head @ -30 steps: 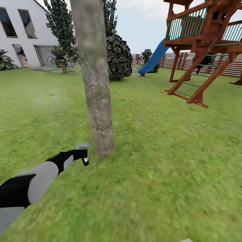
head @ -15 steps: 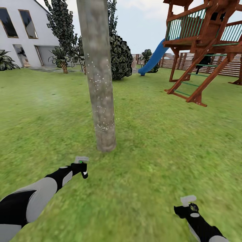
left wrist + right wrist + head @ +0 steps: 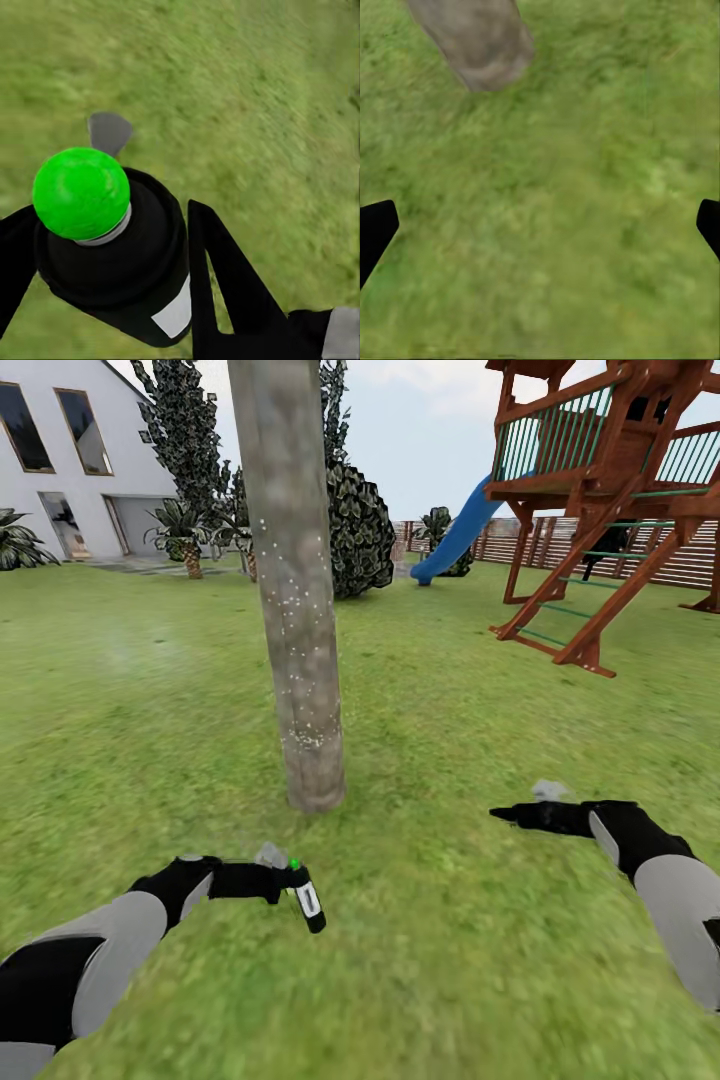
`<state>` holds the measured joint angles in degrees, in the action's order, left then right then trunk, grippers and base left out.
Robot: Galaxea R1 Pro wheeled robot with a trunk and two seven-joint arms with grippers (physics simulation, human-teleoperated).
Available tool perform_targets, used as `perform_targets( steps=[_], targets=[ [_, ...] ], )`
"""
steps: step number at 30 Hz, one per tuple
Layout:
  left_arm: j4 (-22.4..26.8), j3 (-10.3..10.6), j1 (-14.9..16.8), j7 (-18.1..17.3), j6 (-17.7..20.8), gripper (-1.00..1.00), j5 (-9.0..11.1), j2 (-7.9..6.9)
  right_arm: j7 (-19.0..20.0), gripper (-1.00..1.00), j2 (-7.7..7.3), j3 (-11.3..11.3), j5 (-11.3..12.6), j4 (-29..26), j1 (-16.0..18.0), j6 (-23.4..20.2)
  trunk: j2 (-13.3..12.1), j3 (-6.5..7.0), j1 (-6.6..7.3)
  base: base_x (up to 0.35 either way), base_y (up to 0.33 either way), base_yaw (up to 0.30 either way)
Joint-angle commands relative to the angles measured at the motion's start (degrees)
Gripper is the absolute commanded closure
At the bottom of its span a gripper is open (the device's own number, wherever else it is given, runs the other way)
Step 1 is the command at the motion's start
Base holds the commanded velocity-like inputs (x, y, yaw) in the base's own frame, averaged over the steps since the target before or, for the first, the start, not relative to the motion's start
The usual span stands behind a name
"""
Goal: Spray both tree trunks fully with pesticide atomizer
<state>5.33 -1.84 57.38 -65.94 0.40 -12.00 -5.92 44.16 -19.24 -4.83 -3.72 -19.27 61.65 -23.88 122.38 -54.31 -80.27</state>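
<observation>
Spraying of the tree trunk at centre frame looked part done, white pesticide specks dotting only its middle and lower stretch, so the next move likely called for re-aiming the nozzle at the bare bark. Lower left of centre, the left gripper clamped the pesticide atomizer, which lay tilted between its jaws, well short of the trunk. The right gripper hovered empty at right, jaws wide over the grass.

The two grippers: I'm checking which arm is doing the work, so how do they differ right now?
The left gripper is shut on the pesticide atomizer; the right gripper is open and holds nothing. The left sits nearer the robot, the right reaches farther out. Both hover low over the grass near the tree trunk.
</observation>
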Motion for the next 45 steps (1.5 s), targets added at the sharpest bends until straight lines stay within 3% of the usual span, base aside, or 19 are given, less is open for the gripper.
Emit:
perform_targets(
  steps=[1,2,4,5,8,10,12,14,17,18,21,24,29,37,45],
  targets=[
    [0.1,-0.3,0.1,-2.7,0.1,1.0,-2.2,0.98,4.9,-1.0,0.26,-0.4,-0.5,-0.6,0.5,-1.6,0.0,-0.05,0.01,0.0,0.0,0.0],
    [0.2,-0.1,0.0,-4.8,0.1,1.0,-5.0,2.13,10.1,-1.0,0.78,-0.3,-0.5,-2.1,0.9,-3.2,0.0,-0.05,0.01,0.0,0.0,0.0],
    [0.2,0.1,0.0,-7.1,-0.1,1.0,-7.9,4.0,16.4,-1.0,1.32,-0.1,-0.6,-3.8,1.1,-5.3,0.0,-0.05,0.01,0.0,0.0,0.0],
    [0.4,0.1,0.0,-8.5,-0.1,1.0,-8.5,5.04,19.9,-1.0,1.79,0.0,-0.6,-4.2,1.2,-6.0,0.0,-0.05,0.01,0.0,0.0,0.0],
    [4.7,0.0,0.0,-12.0,0.0,1.0,-9.1,6.29,25.9,-1.0,3.41,0.1,-0.7,-4.5,1.3,-7.2,0.0,-0.05,0.01,0.0,0.0,0.0],
    [6.9,0.0,0.0,-14.3,0.1,1.0,-9.2,6.63,28.4,-1.0,5.24,0.8,-0.7,-4.6,1.3,-8.0,0.0,-0.05,0.01,0.0,0.0,0.0],
    [7.6,0.0,0.1,-15.1,0.2,1.0,-9.2,6.74,29.3,-1.0,7.3,5.0,-0.7,-4.6,1.3,-8.3,0.0,-0.05,0.01,0.0,0.0,0.0],
    [8.9,-0.1,0.1,-15.4,0.2,1.0,-9.1,6.83,30.6,-1.0,9.68,7.6,-0.6,-4.6,1.3,-8.4,0.0,-0.05,0.01,0.0,0.0,0.0],
    [10.3,-0.2,0.1,-15.5,0.3,1.0,-9.1,6.87,31.9,-1.0,11.55,8.6,-0.6,-4.6,1.3,-8.4,0.0,-0.05,0.01,0.0,0.0,0.0],
    [10.4,-0.2,0.1,-15.5,0.3,1.0,-9.1,6.88,32.1,1.0,11.95,8.8,-0.6,-4.6,1.3,-8.4,0.0,-0.05,0.01,0.0,0.0,0.0],
    [10.7,-0.3,0.1,-15.5,0.3,1.0,-9.1,6.93,32.5,1.0,14.03,9.0,-0.6,-4.6,1.3,-8.4,0.0,-0.05,0.01,0.0,0.0,0.0],
    [10.7,-0.3,0.0,-15.5,0.3,1.0,-9.1,6.93,32.6,1.0,17.6,9.0,-0.6,-4.6,1.3,-8.5,0.0,-0.05,0.01,0.0,0.0,0.0],
    [10.7,-0.4,0.1,-15.5,0.3,1.0,-9.1,6.92,32.5,1.0,21.05,9.0,-0.7,-4.6,1.3,-8.4,0.0,-0.05,0.01,0.0,0.0,0.0],
    [10.7,-0.3,0.1,-15.5,0.3,1.0,-9.1,6.95,32.5,1.0,22.93,9.8,-0.8,-4.5,1.3,-8.4,0.0,-0.05,0.01,0.0,0.0,0.0],
    [10.7,-0.4,0.1,-15.5,0.3,1.0,-9.0,6.93,32.3,1.0,23.03,9.7,-1.0,-4.4,1.2,-8.3,0.0,-0.05,0.01,0.0,0.0,0.0]
  ],
)
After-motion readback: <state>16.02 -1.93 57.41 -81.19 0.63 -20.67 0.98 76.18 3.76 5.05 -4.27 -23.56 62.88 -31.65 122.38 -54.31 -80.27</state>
